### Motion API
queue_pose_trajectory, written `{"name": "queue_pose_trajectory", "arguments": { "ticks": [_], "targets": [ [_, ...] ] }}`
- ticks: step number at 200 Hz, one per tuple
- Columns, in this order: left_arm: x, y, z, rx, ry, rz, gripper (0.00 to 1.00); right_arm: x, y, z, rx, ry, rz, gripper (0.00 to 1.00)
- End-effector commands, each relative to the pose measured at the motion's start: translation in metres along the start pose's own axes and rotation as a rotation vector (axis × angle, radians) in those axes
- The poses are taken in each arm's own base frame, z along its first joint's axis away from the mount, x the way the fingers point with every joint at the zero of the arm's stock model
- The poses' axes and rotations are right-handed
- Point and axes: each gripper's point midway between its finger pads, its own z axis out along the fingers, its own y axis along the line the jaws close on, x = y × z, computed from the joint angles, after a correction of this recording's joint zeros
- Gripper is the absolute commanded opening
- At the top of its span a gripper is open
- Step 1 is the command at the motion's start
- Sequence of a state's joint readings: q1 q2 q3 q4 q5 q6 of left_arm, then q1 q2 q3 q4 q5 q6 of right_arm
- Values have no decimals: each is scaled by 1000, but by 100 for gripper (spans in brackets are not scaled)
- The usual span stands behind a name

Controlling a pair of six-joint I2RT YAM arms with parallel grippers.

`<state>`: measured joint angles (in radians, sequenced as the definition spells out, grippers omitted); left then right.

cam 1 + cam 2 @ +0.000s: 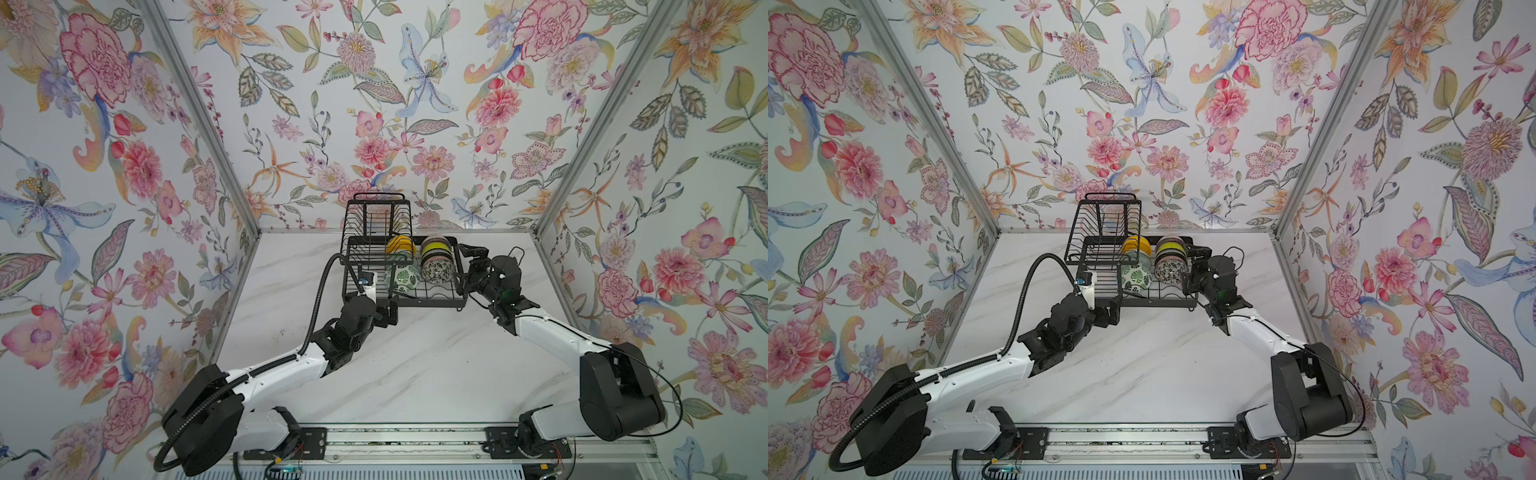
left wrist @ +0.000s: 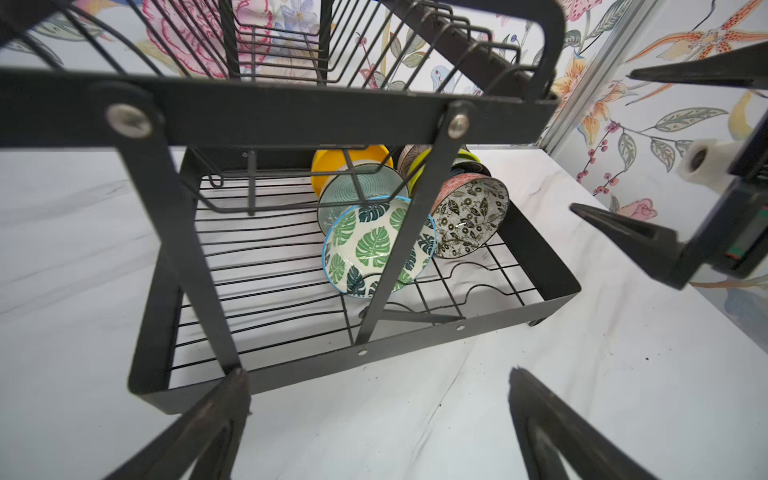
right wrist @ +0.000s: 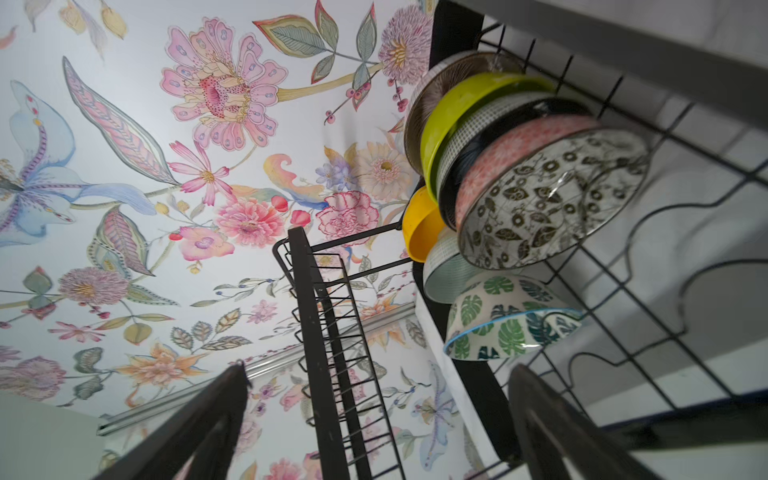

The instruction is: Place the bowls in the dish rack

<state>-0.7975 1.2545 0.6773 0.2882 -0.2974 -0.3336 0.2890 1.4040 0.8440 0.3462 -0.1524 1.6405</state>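
Standing on edge in the lower tray of the dish rack, the bowls fill 2 rows on the tray's right part. 1 row has 3: a yellow bowl at the back, a pale aqua bowl with a ringed inside, then a leaf bowl, green leaves on white with a blue rim, leaning at the front. The row beside it has 4, packed face to back: a ribbed bowl, a lime bowl, a dark bowl and a patterned bowl, pink outside with black-and-white leaves inside. The rack is black wire in 2 tiers, with a raised basket over the tray's left part, and it sits near the back wall.

The left hand is spread wide and empty, just beside the tray's near left corner. The right hand is likewise spread, holding nothing, just outside the tray's right wall next to the row of 4. Bare wire floor shows in front of both rows and under the basket. The white marble tabletop lies open between the 2 arms.
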Motion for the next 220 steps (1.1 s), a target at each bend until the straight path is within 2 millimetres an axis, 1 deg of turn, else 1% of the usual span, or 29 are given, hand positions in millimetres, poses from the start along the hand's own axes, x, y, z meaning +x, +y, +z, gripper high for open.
{"name": "queue_pose_trajectory", "arguments": {
  "ticks": [1, 13, 27, 45, 54, 61, 73, 75, 79, 86, 98, 103, 109, 110, 114, 121, 129, 139, 154, 165, 172, 176, 188, 189, 204, 216, 220],
  "targets": [
    [-7, 42, -14, -144, -17, 83, 99, -12, -19, -25, 210, 37, -264, 99],
    [-8, 68, -20, -215, -11, 98, 99, -33, -22, -41, 272, -12, -367, 99],
    [-13, 107, -29, -321, -8, 82, 99, -65, -32, -62, 357, -109, -475, 99],
    [-17, 159, -40, -444, -13, 49, 99, -106, -50, -87, 426, -216, -579, 99],
    [-16, 182, -46, -508, -10, 42, 99, -127, -61, -100, 470, -278, -630, 99],
    [-15, 204, -52, -572, -8, 29, 99, -140, -68, -110, 505, -322, -687, 99],
    [-10, 237, -62, -669, 7, 3, 99, -159, -80, -122, 587, -398, -830, 99],
    [-9, 241, -63, -680, 8, -1, 99, -162, -80, -124, 601, -412, -865, 99],
    [-5, 254, -67, -720, 12, -14, 99, -167, -86, -127, 633, -426, -916, 99],
    [-1, 271, -73, -773, 15, -34, 99, -175, -96, -134, 685, -458, -988, 99],
    [8, 294, -82, -856, 24, -41, 99, -182, -105, -136, 675, -509, -1084, 99],
    [9, 299, -85, -883, 20, -33, 99, -184, -110, -137, 663, -525, -1105, 99],
    [10, 305, -87, -910, 10, -22, 99, -185, -111, -137, 624, -553, -1131, 99],
    [10, 305, -87, -912, 6, -21, 99, -185, -107, -136, 608, -565, -1136, 99],
    [11, 307, -88, -921, 0, -13, 99, -186, -110, -137, 582, -584, -1151, 99],
    [10, 309, -87, -928, -16, -9, 99, -186, -112, -138, 544, -617, -1177, 99],
    [13, 313, -86, -935, -32, -22, 99, -186, -106, -140, 491, -666, -1213, 99],
    [17, 315, -81, -929, -47, -44, 99, -189, -108, -139, 480, -684, -1237, 99],
    [24, 319, -71, -919, -60, -56, 99, -200, -125, -137, 538, -678, -1212, 99],
    [31, 323, -63, -926, -54, -50, 99, -209, -126, -138, 558, -705, -1170, 99],
    [35, 326, -58, -930, -45, -37, 99, -211, -127, -135, 558, -700, -1154, 99],
    [37, 328, -55, -938, -40, -31, 99, -212, -124, -132, 546, -702, -1157, 99],
    [35, 335, -46, -960, -16, -31, 99, -212, -121, -124, 516, -689, -1174, 99],
    [38, 336, -45, -962, -9, -31, 99, -212, -120, -123, 514, -688, -1176, 99],
    [29, 339, -29, -934, -25, -19, 99, -214, -119, -113, 508, -663, -1206, 99],
    [31, 342, -14, -896, 5, -50, 99, -219, -122, -112, 525, -674, -1187, 99],
    [28, 342, -11, -889, -4, -47, 99, -220, -121, -112, 524, -681, -1189, 99]
  ]
}}
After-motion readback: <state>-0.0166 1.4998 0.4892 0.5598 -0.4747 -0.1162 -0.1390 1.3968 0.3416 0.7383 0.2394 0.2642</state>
